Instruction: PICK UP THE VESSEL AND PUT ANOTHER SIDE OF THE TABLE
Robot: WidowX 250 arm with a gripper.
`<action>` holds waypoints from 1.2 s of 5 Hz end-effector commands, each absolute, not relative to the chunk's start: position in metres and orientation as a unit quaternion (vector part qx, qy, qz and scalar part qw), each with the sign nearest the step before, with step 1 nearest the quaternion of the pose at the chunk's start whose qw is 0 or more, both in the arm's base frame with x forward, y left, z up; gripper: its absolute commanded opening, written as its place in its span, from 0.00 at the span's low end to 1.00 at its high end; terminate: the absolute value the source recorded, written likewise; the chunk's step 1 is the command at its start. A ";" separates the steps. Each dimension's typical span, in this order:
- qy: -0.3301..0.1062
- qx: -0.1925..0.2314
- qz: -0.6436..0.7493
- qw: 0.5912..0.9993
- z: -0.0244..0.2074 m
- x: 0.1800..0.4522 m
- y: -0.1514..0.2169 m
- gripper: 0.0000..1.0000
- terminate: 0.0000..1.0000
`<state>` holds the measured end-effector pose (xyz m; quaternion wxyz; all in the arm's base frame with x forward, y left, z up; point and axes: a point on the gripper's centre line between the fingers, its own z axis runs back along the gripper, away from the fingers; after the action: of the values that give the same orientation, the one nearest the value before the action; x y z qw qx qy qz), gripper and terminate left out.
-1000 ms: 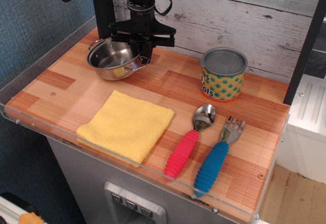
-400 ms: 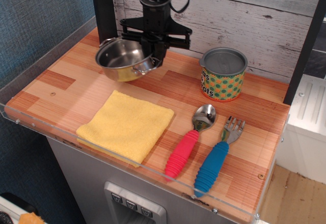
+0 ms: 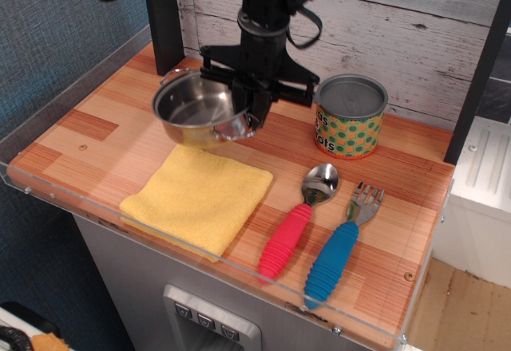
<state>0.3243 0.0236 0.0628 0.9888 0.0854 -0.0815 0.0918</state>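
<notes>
The vessel [image 3: 200,108] is a small shiny steel pot with thin wire loop handles. It hangs in the air above the table [image 3: 96,136], just over the far edge of the yellow cloth. My gripper [image 3: 254,105] is shut on the pot's right rim and holds it from above. The pot is roughly level, its open side up, and looks empty.
A yellow folded cloth [image 3: 196,195] lies at the front left. A tin with a green-orange dotted label [image 3: 349,117] stands right of the gripper. A red-handled spoon [image 3: 298,219] and a blue-handled fork [image 3: 342,243] lie at the front right. A black post [image 3: 164,16] stands at the back left.
The gripper has lifted the pot off the back-left of the table and carried it to the right and toward the front, over the cloth's far edge.
</notes>
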 end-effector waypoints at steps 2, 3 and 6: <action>-0.118 0.073 0.054 0.989 0.069 0.284 0.003 0.00 0.00; -0.120 0.057 0.055 0.990 0.060 0.275 0.004 0.00 0.00; -0.102 0.064 0.046 0.992 0.042 0.270 0.005 0.00 0.00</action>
<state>0.2684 -0.0024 0.0312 0.9934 0.0648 -0.0833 0.0439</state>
